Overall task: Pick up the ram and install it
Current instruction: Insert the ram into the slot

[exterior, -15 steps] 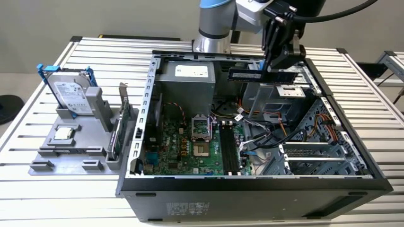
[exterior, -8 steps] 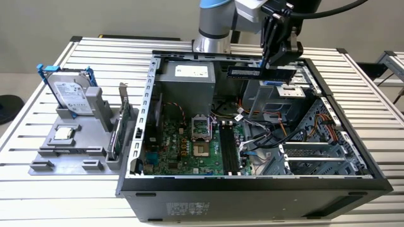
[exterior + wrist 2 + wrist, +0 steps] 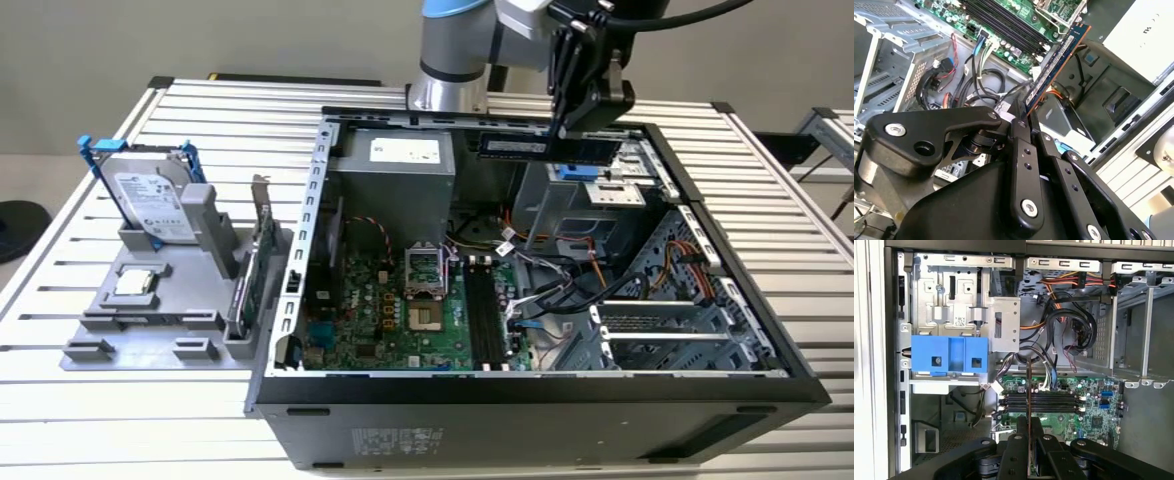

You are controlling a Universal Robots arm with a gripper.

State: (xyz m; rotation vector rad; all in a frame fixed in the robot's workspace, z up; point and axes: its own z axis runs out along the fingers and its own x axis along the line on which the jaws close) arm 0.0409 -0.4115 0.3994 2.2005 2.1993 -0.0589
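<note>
My gripper (image 3: 577,135) hangs above the back of the open computer case (image 3: 310,215), shut on the ram (image 3: 531,147). The ram is a thin blue-green stick held level, sticking out toward the exterior view's left. In the second wrist view the ram (image 3: 1056,65) juts from the black fingers (image 3: 1019,127), its edge toward the board. Seen edge-on in the first wrist view, the ram (image 3: 1028,385) is a thin line above the gripper (image 3: 1028,422), crossing the black memory slots (image 3: 1041,402). The slots (image 3: 483,320) lie on the green motherboard (image 3: 380,315), well below the gripper.
A power supply (image 3: 394,165), drive cages (image 3: 667,320) and loose cables (image 3: 561,285) crowd the case. A blue bracket (image 3: 949,355) sits on the metal bay. Outside, a grey fixture (image 3: 147,320) holds a hard drive (image 3: 147,200), a small silver chip (image 3: 134,283) and an expansion card (image 3: 260,260).
</note>
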